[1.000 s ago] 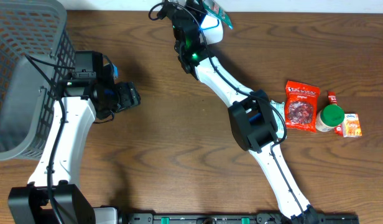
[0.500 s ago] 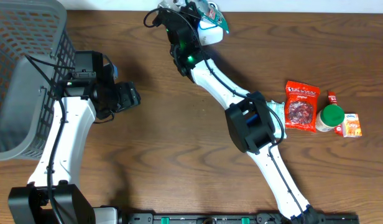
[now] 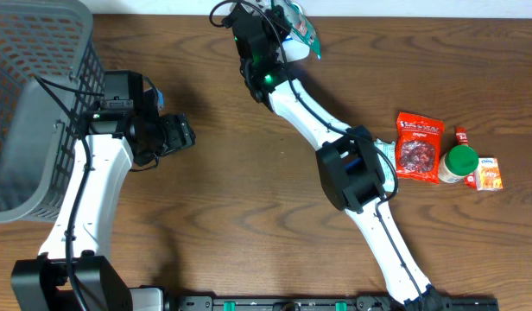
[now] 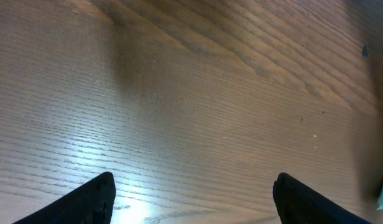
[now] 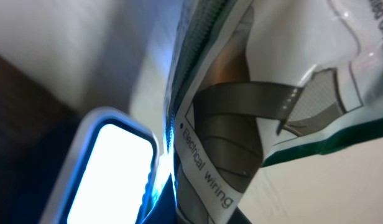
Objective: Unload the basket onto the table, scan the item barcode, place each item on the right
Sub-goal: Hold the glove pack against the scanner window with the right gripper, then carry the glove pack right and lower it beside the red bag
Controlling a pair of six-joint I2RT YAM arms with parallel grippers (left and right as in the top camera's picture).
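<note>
On your right wrist view the white-and-green packet (image 5: 253,124) reads "Electrical wiring", just beside the scanner's (image 5: 107,168) glowing blue-white window. Overhead shows none of that print. It shows your right arm stretched long to the table's (image 3: 249,216) far edge, the right gripper (image 3: 281,24) clamped on the packet. Your left gripper (image 4: 198,199) hangs wide apart and empty over bare wood, near the grey basket (image 3: 33,95).

I see the white, green-edged packet (image 3: 301,22) lifted and tilted, its printed face just beside the glowing scanner window (image 5: 109,169).
</note>
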